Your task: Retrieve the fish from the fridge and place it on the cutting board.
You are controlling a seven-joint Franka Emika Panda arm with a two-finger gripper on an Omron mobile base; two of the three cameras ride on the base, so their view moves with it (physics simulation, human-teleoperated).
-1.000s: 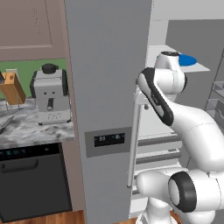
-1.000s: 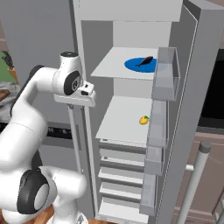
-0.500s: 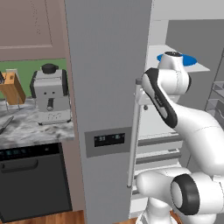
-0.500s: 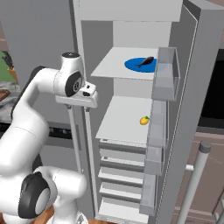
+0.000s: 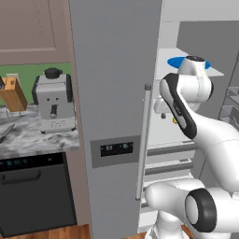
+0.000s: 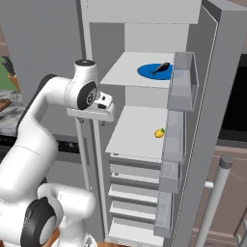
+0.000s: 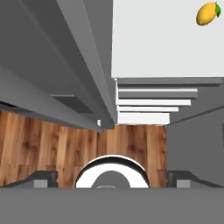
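Your gripper hangs near the robot, just by the front edge of the open fridge, and it points down at the wood floor. The jaws are spread wide and hold nothing. You can see the two dark tips at the bottom of the hand view, far apart, with only floor and a round white part of the robot's own body between them. The closed left door with its long handle stands right beside the arm, so a quick swing could bump the door or the handle. A bit farther in, on the middle shelf, sits a little yellow fruit. You do not want that one, and a low reach could knock it off. Farther back and higher up, on the top shelf, is a blue plate, and the fish lies on it, dark and slim. So the fish is above the jaws, deeper in the fridge and to the right. The hand must lift and turn before it goes in, or it could hit the shelf edge. The fish is small and thin, so a grab that is off to one side could push it along the plate or drag the plate out. The open right door with its bins stands close to the plate too.
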